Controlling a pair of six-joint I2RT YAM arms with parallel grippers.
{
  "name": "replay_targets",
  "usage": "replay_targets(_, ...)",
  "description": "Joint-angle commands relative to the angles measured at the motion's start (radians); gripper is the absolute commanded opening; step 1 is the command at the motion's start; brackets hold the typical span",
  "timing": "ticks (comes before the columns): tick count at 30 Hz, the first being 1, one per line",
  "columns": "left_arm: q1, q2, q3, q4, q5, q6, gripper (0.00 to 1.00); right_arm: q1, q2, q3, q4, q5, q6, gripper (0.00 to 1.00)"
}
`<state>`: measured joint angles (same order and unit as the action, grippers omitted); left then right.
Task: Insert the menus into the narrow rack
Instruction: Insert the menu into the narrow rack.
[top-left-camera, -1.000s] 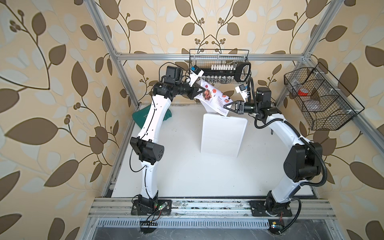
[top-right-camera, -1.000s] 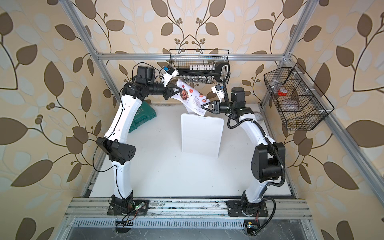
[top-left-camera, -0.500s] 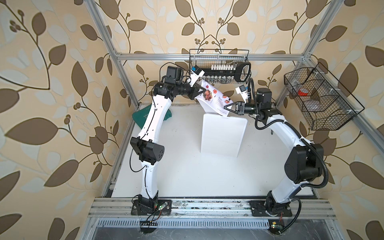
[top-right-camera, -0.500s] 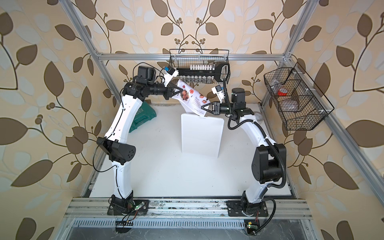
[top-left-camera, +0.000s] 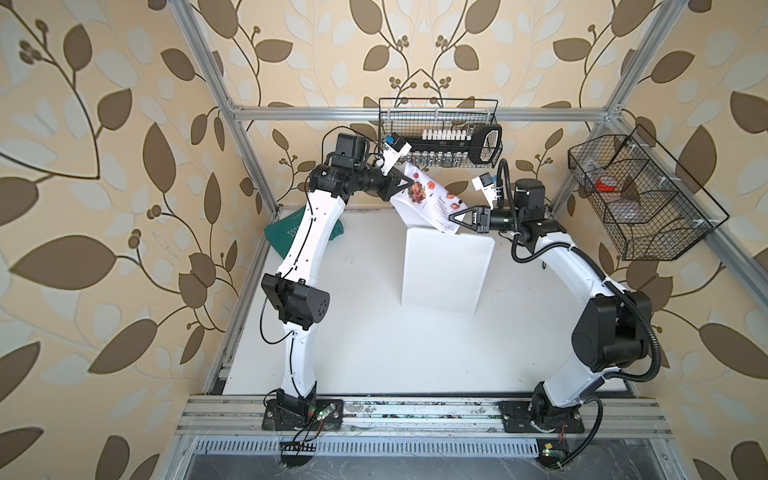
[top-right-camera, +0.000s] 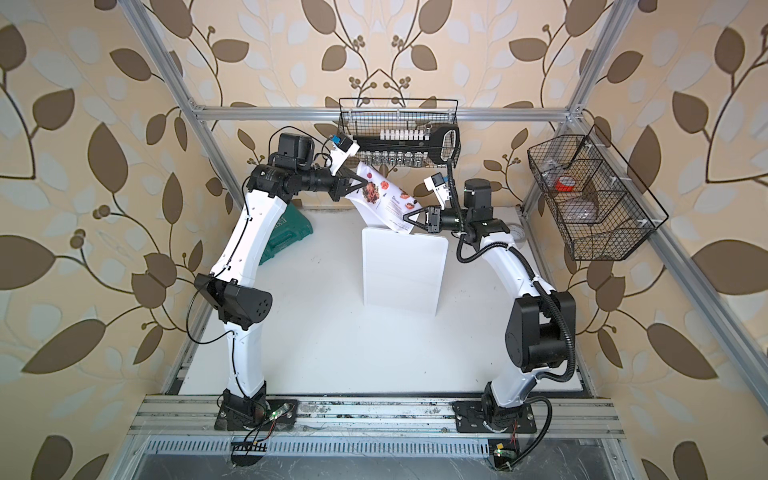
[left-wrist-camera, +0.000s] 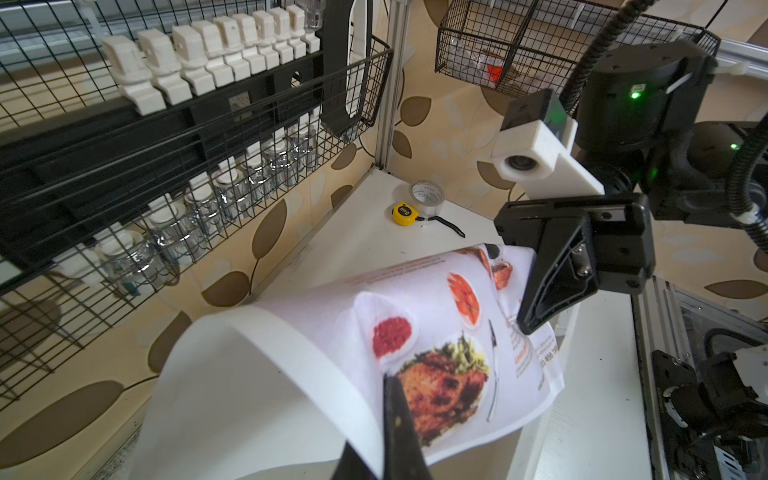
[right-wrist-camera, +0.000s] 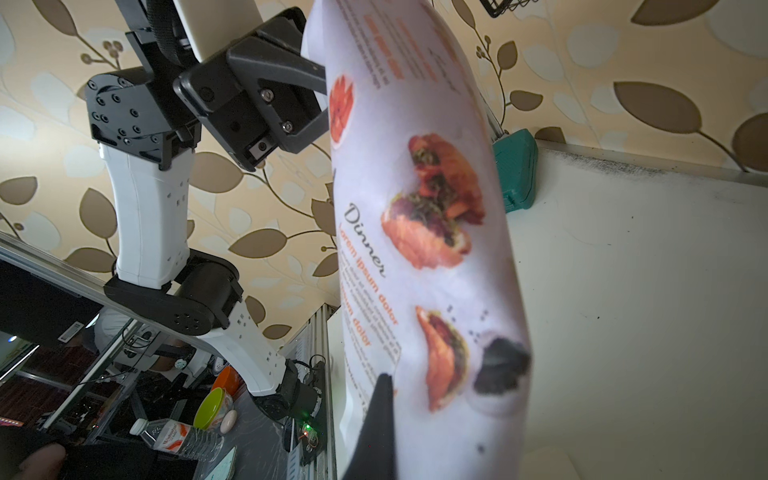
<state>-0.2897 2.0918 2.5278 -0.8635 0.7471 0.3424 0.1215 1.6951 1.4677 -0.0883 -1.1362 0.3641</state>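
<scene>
Hanging in mid-air, the menu (top-left-camera: 432, 199) curls between the arms. The left hand (top-left-camera: 406, 185) pinches its upper end and the right hand (top-left-camera: 453, 217) pinches its lower corner, each pressed together on the paper. The sheet's lower edge meets the top edge of the narrow rack (top-left-camera: 446, 270), mid-surface (top-left-camera: 374, 353); whether it has entered the slot cannot be told.

A green case (top-right-camera: 291, 237) lies behind the left arm by the wall. A yellow tape measure (left-wrist-camera: 404, 213) and a roll of tape (left-wrist-camera: 427, 193) sit in the far corner. Just above and behind the left hand hangs a wire basket (top-left-camera: 438, 99) holding white clips (left-wrist-camera: 195, 66) and a row of glass jars (left-wrist-camera: 170, 235). A side basket (top-left-camera: 656, 232), well apart, holds a red item (top-left-camera: 604, 183).
</scene>
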Motion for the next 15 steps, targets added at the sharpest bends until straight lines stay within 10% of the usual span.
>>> replay_targets(1,-0.016,-0.021,-0.008,0.027,-0.022,0.029,0.0,-0.001,-0.02,-0.009,-0.04,0.0,-0.043,0.01)
replay_targets(15,-0.026,-0.021,-0.014,0.044,-0.074,0.028,0.0,-0.01,-0.054,-0.009,-0.127,0.044,-0.121,0.02)
